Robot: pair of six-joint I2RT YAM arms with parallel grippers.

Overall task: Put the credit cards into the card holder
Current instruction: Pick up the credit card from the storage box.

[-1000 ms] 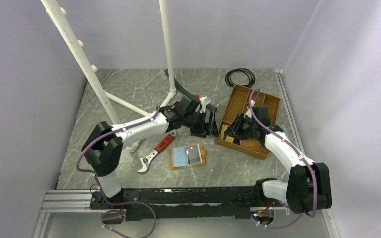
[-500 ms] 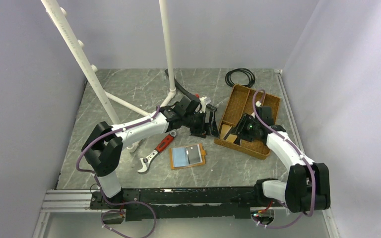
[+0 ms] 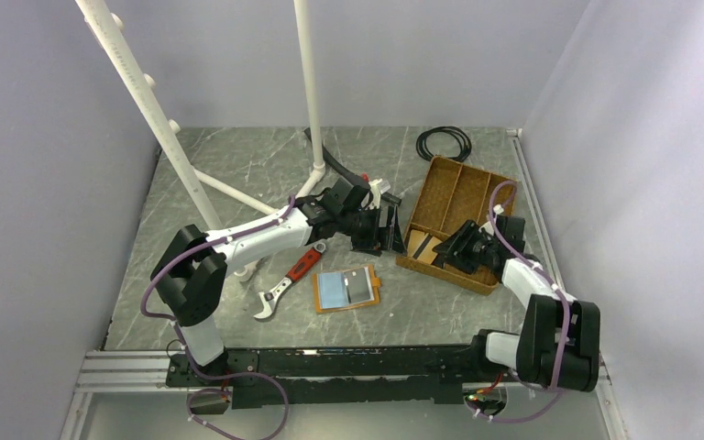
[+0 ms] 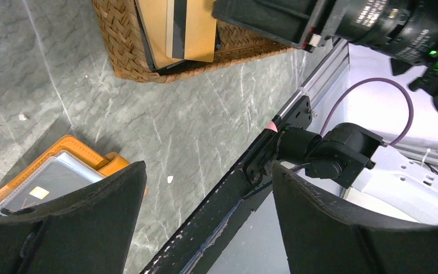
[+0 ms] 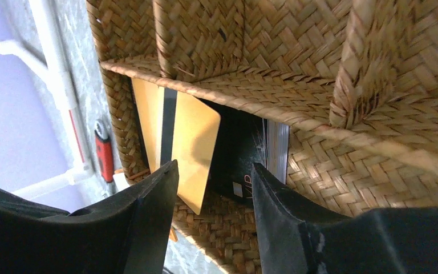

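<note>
The credit cards [image 3: 425, 247] lie in the near-left compartment of the brown woven tray [image 3: 477, 188]. In the right wrist view a gold card with a black stripe [image 5: 185, 142] lies on a black card [image 5: 242, 157], with a stack of card edges [image 5: 278, 145] beside them. My right gripper [image 3: 466, 246] is open and empty, its jaws [image 5: 214, 168] just above these cards. The orange-tan card holder [image 3: 346, 288] lies open on the table, a dark card in its clear panel. My left gripper [image 3: 387, 229] hangs open and empty between holder and tray [image 4: 208, 228]; the holder's corner [image 4: 63, 165] shows in its wrist view.
A red-handled wrench [image 3: 289, 275] lies left of the card holder. A white pipe stand [image 3: 316, 110] rises at the back. A black cable coil [image 3: 444, 142] lies behind the tray. The tray's woven walls [image 5: 234, 85] stand around the cards. Walls stand on three sides.
My right arm has drawn back toward the near right, and its gripper has shifted slightly right over the tray's near compartment. The left arm and card holder have not moved.
</note>
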